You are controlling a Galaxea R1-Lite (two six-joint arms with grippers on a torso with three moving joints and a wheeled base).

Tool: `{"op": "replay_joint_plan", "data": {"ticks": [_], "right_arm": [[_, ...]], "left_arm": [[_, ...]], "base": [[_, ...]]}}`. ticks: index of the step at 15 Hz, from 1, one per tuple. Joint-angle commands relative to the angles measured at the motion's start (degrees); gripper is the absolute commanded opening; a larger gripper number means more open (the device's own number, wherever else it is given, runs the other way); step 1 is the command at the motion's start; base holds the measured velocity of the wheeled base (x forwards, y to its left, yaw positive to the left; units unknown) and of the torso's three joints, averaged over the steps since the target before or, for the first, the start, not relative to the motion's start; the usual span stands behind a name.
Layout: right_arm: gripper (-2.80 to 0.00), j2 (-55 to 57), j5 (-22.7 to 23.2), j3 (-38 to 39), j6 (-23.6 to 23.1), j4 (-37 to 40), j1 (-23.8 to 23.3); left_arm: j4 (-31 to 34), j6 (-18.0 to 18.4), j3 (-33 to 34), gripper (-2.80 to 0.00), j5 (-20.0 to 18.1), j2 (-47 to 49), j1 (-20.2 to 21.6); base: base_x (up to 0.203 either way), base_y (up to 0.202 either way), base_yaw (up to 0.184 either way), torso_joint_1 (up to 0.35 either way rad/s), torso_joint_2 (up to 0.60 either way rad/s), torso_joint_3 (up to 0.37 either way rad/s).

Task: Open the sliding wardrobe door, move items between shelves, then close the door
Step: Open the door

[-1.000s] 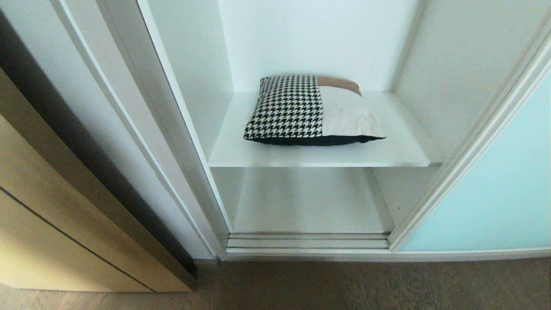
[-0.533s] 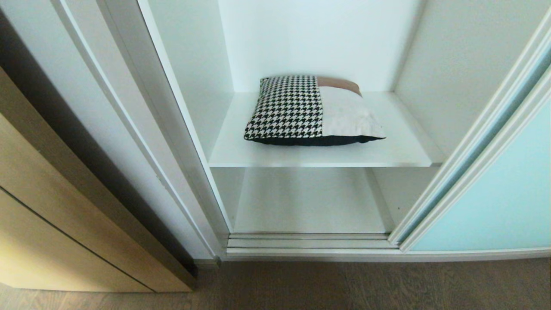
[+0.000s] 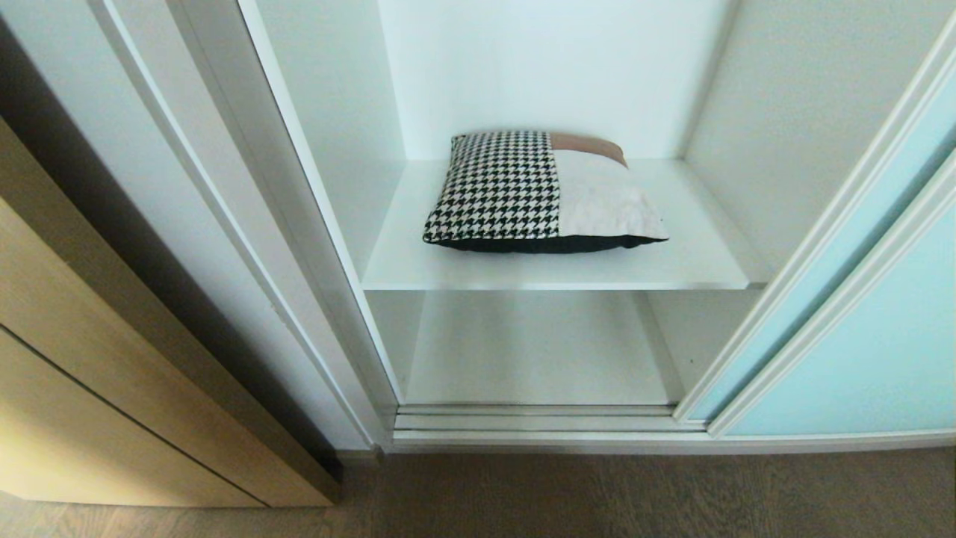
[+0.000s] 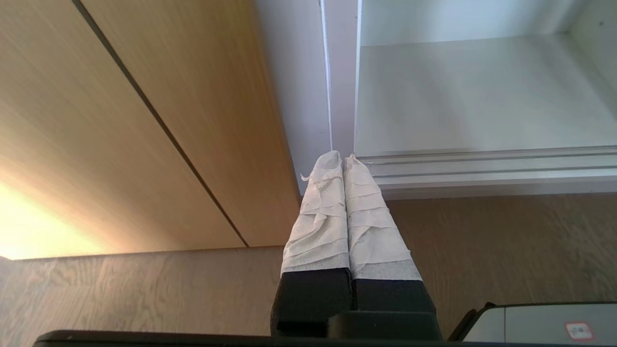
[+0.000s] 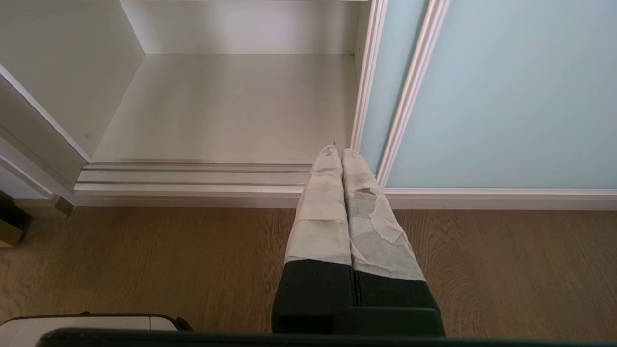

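Observation:
The patchwork cushion (image 3: 541, 190) lies flat on the upper white shelf (image 3: 672, 265); the lower shelf (image 3: 534, 351) under it is bare. The sliding wardrobe door (image 3: 881, 336), frosted aqua glass in a pale frame, stands at the right, with a strip of a second aqua panel (image 3: 814, 246) behind it. Neither arm shows in the head view. My left gripper (image 4: 343, 156) is shut and holds nothing, low over the floor by the wardrobe's left post. My right gripper (image 5: 340, 152) is shut and holds nothing, low before the door's (image 5: 520, 96) left frame edge.
A light wooden cabinet front (image 3: 89, 359) stands left of the wardrobe. The bottom sliding track (image 3: 534, 418) runs along the opening above the wood floor (image 3: 597, 493). A corner of my base (image 4: 540, 323) shows beside the left gripper.
The front aqua door panel has slid to the right, baring a widening strip of the panel behind it. The cushion has stayed where it was.

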Motion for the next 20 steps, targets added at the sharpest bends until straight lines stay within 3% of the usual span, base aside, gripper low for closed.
{"op": "replay_joint_plan", "data": {"ticks": [1, 2, 3, 6, 9, 20], "right_arm": [[-2.8, 0.09, -0.02, 0.0, 0.0, -0.04, -0.02], [-2.8, 0.09, -0.02, 0.0, 0.0, -0.04, -0.02], [-2.8, 0.09, -0.02, 0.0, 0.0, -0.04, -0.02], [-2.8, 0.09, -0.02, 0.0, 0.0, -0.04, -0.02], [-2.8, 0.09, -0.02, 0.0, 0.0, -0.04, -0.02], [-2.8, 0.09, -0.02, 0.0, 0.0, -0.04, -0.02]], "left_arm": [[0.12, -1.34, 0.19, -2.8, 0.77, 0.13, 0.0], [0.52, -4.01, -0.02, -2.8, 1.41, 0.13, -0.04], [1.06, -4.47, -0.29, -2.8, 1.62, 0.14, -0.05], [0.36, -3.01, 0.06, -2.8, 1.37, 0.13, 0.03], [-0.47, -5.87, 0.23, -2.8, 1.91, 0.13, -0.03], [-0.49, -5.94, 0.23, -2.8, 1.93, 0.13, 0.03]], "base": [[0.0, 0.0, 0.0, 0.0, 0.0, 0.0], [0.0, 0.0, 0.0, 0.0, 0.0, 0.0], [0.0, 0.0, 0.0, 0.0, 0.0, 0.0], [0.0, 0.0, 0.0, 0.0, 0.0, 0.0], [0.0, 0.0, 0.0, 0.0, 0.0, 0.0], [0.0, 0.0, 0.0, 0.0, 0.0, 0.0]]}}
